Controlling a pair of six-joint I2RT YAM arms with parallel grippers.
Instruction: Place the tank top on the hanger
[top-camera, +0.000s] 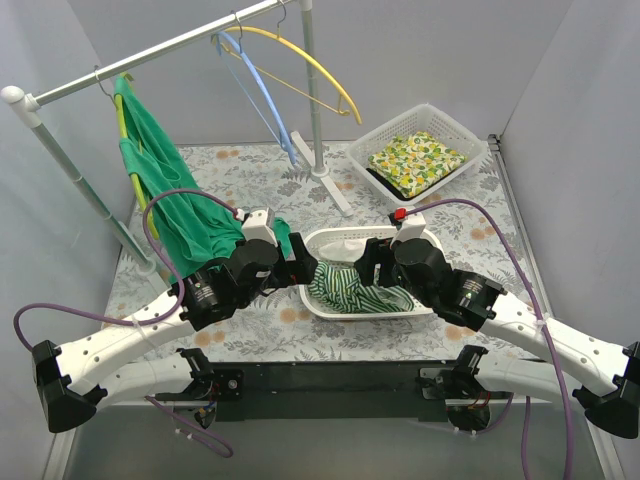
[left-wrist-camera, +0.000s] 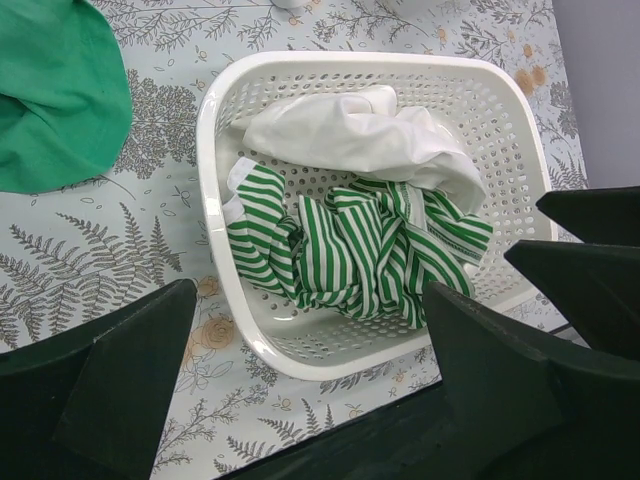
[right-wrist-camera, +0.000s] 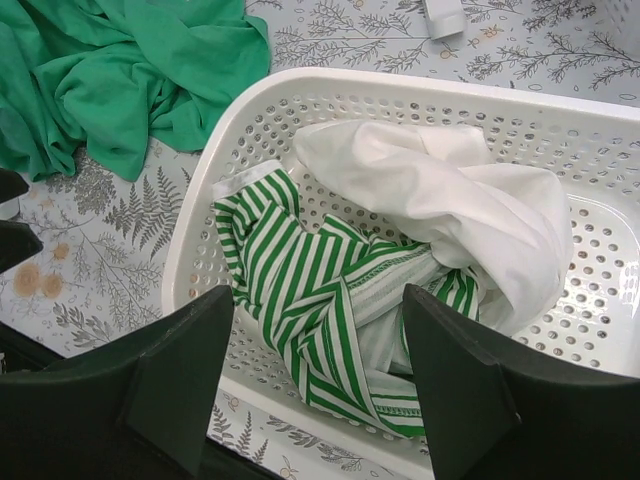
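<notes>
- The tank top (top-camera: 352, 287) lies crumpled in the near half of a white basket (top-camera: 360, 314), near the table's centre.
- It is a bunched heap, so which way it points cannot be told. The heap's long axis runs roughly left to right along the basket's near wall.
- A white cloth (top-camera: 340, 245) lies on its far side, overlapping it.
- The left gripper (left-wrist-camera: 308, 295) hangs at the basket's left end and the right gripper over its middle, both spread wide and holding nothing.
- The step in hand looks like the pick-up, and the tank top is not yet gripped.
- Next, one gripper probably needs to drop onto a striped fold while avoiding the white cloth.
- The hanger (top-camera: 262, 95) hangs on the far rail (top-camera: 150, 55), well apart from the basket.
</notes>
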